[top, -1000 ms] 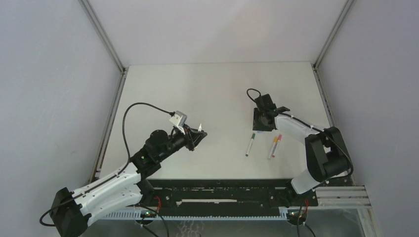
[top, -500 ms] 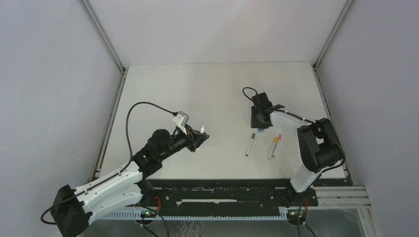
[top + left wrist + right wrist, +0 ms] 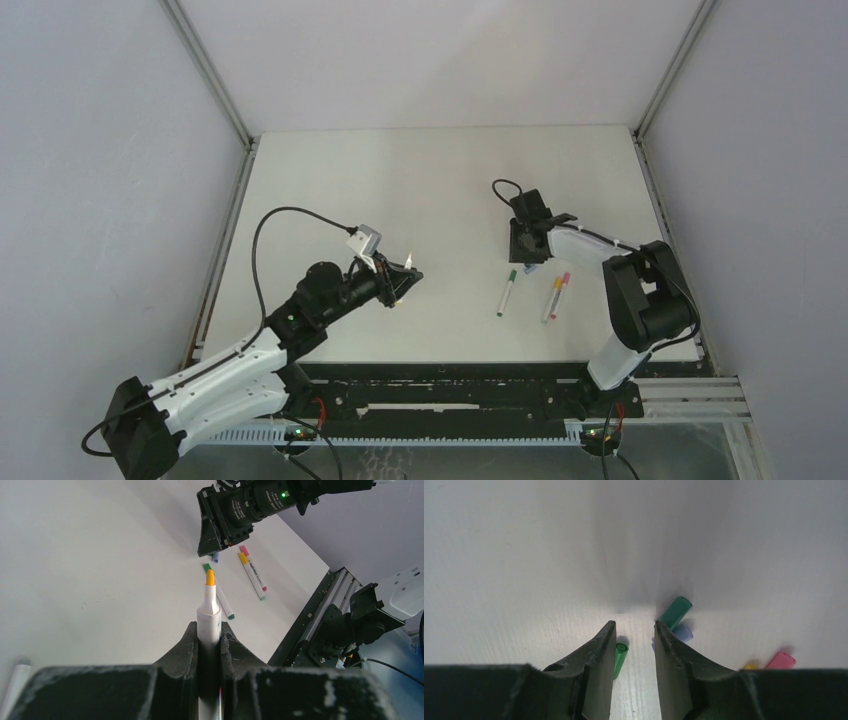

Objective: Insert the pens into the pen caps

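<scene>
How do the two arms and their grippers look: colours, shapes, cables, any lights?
The left arm and right arm have white shells and black joints. The left gripper and right gripper each have two black, matte, wedge-shaped fingers. A thin black cable loops from each wrist. The left wrist carries a small grey camera box. A green light glows near the right wrist.
</scene>
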You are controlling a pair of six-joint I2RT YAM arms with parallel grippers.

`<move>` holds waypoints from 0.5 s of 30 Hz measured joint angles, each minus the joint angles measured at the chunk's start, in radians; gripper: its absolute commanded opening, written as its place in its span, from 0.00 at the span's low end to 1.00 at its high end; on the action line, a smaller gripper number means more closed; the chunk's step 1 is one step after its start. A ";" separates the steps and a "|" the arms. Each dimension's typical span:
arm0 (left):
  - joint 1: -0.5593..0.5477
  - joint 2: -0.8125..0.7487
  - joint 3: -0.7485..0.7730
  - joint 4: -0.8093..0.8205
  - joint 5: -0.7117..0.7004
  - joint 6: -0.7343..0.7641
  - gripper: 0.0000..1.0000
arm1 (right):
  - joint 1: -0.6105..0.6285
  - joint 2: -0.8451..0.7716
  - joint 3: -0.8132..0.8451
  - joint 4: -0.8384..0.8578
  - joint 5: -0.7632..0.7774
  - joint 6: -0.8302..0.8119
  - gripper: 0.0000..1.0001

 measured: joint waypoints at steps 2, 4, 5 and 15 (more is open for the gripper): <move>0.000 -0.002 0.000 0.000 0.000 0.000 0.00 | 0.000 -0.015 -0.014 -0.004 0.001 0.003 0.32; 0.001 -0.003 0.000 0.000 0.000 0.000 0.00 | 0.000 -0.035 -0.029 -0.013 0.003 0.006 0.33; 0.001 -0.004 0.000 0.000 0.000 0.000 0.00 | 0.000 -0.047 -0.035 -0.018 0.004 0.008 0.33; 0.001 -0.008 0.000 0.000 0.000 0.000 0.00 | -0.001 -0.135 -0.044 -0.052 0.029 0.012 0.30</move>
